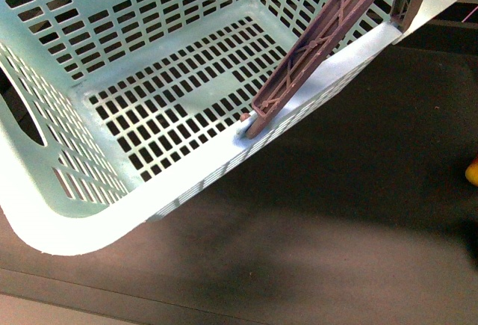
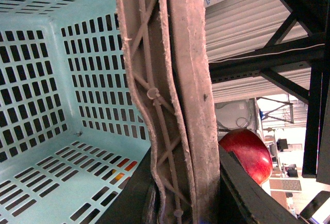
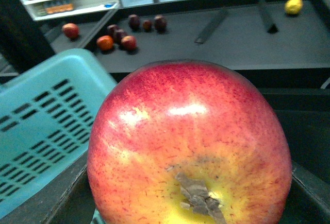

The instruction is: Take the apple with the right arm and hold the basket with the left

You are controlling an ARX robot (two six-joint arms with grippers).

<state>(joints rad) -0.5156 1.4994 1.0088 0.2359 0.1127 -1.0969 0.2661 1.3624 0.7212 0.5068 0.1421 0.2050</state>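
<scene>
The pale mint basket (image 1: 112, 220) fills the upper left of the front view, tilted, with its slotted floor bare. Its brown ribbed handle (image 1: 321, 41) stands up at the right rim. Neither arm shows in the front view. In the left wrist view my left gripper (image 2: 180, 193) is shut on that handle (image 2: 175, 80), with the basket's inside (image 2: 46, 105) beside it. The red apple (image 2: 247, 154) shows just past the handle. In the right wrist view the apple (image 3: 191, 147) fills the frame, stem dimple toward the camera, and my right gripper (image 3: 191, 206) is shut on it beside the basket's wall (image 3: 46, 126).
A yellow-orange fruit (image 1: 472, 169) peeks in at the right edge of the dark table (image 1: 336, 228). Beyond the apple, a dark shelf holds several small red and dark fruits (image 3: 118, 33), a yellow fruit (image 3: 294, 5) and slanted dividers (image 3: 211, 26).
</scene>
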